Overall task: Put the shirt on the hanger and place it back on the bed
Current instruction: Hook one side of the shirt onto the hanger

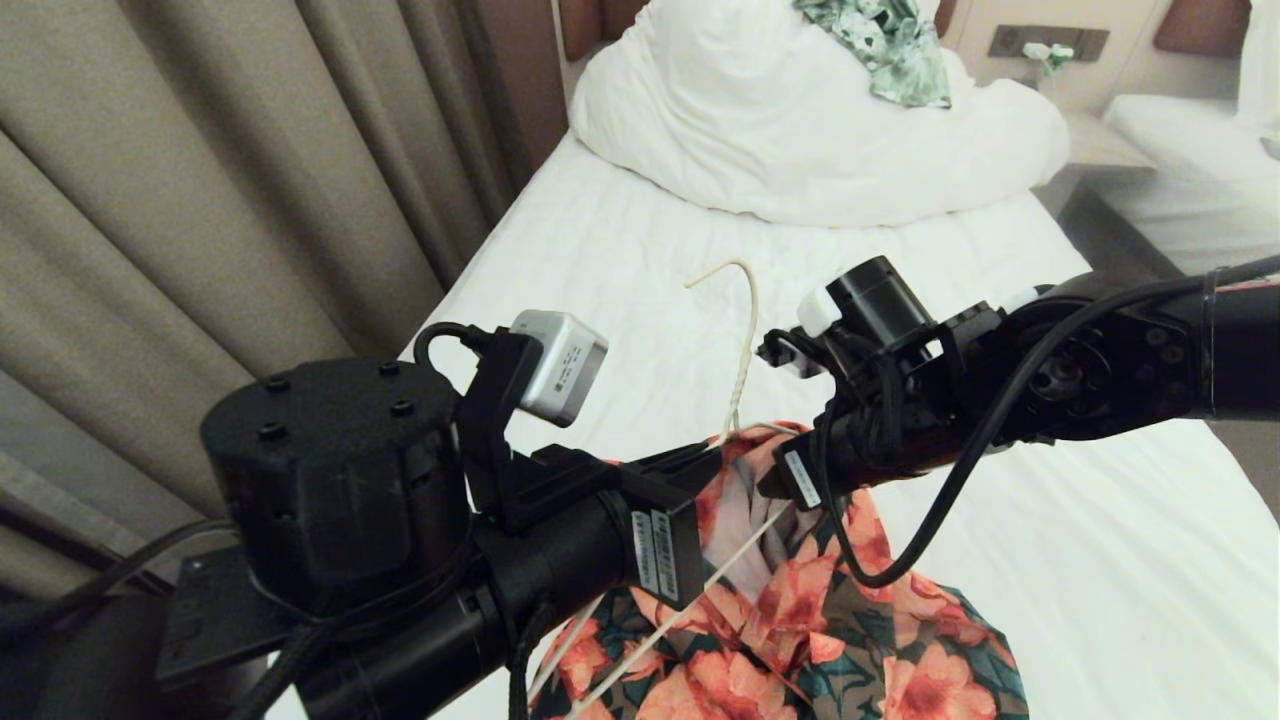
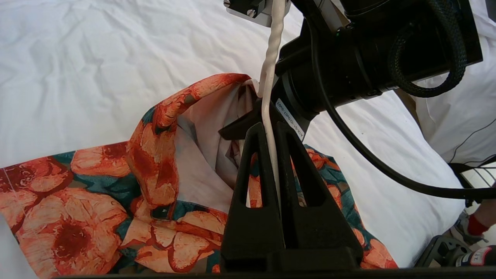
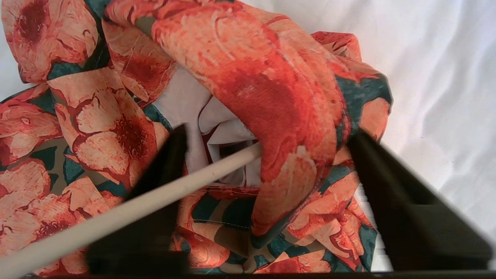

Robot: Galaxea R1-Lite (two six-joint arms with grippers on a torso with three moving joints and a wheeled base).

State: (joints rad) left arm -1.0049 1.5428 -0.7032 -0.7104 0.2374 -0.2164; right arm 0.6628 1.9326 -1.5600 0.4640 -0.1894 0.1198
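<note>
At the centre of the head view, the left gripper (image 2: pixel 271 135) pinches the cream wire hanger (image 1: pixel 741 345) at its twisted neck. The right gripper (image 3: pixel 267 162) is spread wide around a fold of floral shirt (image 1: pixel 800 620), which drapes lower centre over the white bed (image 1: pixel 620 250).

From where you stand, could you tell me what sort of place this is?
Probably a hotel twin room: a single bed with white sheets, a second white bed beside it with a brown padded headboard, and long beige curtains.
</note>
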